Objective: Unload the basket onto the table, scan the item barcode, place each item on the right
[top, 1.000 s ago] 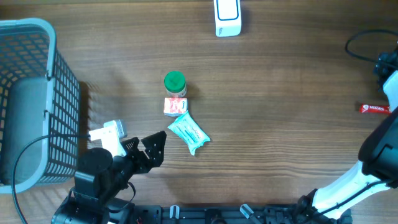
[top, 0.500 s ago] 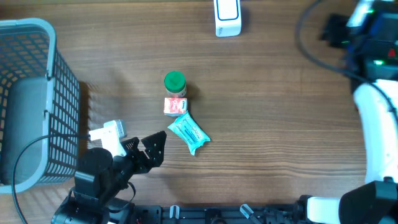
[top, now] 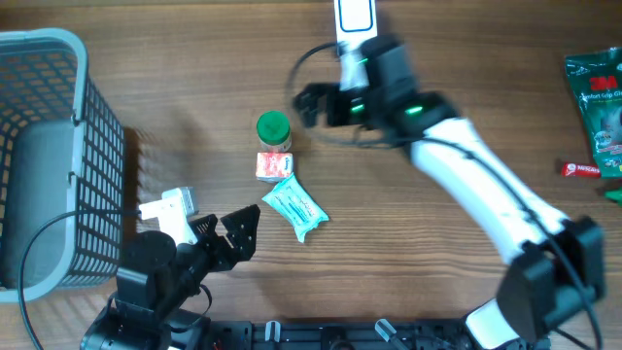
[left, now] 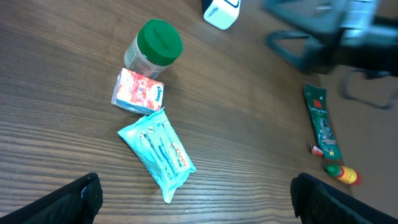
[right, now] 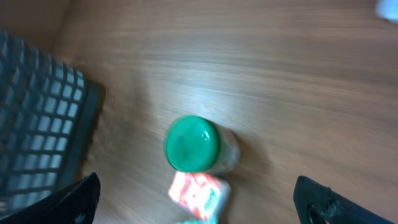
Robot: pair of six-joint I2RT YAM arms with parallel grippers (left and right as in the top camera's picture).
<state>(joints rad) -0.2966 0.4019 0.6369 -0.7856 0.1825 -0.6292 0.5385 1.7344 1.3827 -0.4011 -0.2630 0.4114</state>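
Observation:
Three items lie mid-table: a green-lidded jar (top: 273, 128), a small red and white box (top: 273, 166) touching it, and a teal wipes packet (top: 294, 208) just below. The left wrist view shows the jar (left: 154, 45), box (left: 138, 92) and packet (left: 158, 152) ahead of my left gripper (left: 199, 202), which is open and empty. From above, the left gripper (top: 238, 229) sits left of the packet. My right gripper (top: 307, 102) hovers open just right of the jar. Its blurred wrist view has the jar (right: 194, 144) and box (right: 198, 194) between the wide jaws (right: 202, 202).
A grey-blue wire basket (top: 44, 156) fills the left side. A white wrist camera is mounted on the left arm. A white box-shaped unit (top: 355, 24) stands at the far edge. A green packet (top: 595, 92) and a red stick (top: 583, 168) lie far right.
The right arm has swung from the table's right edge across to the middle, bringing its gripper beside the jar. The left arm and the three items have not moved.

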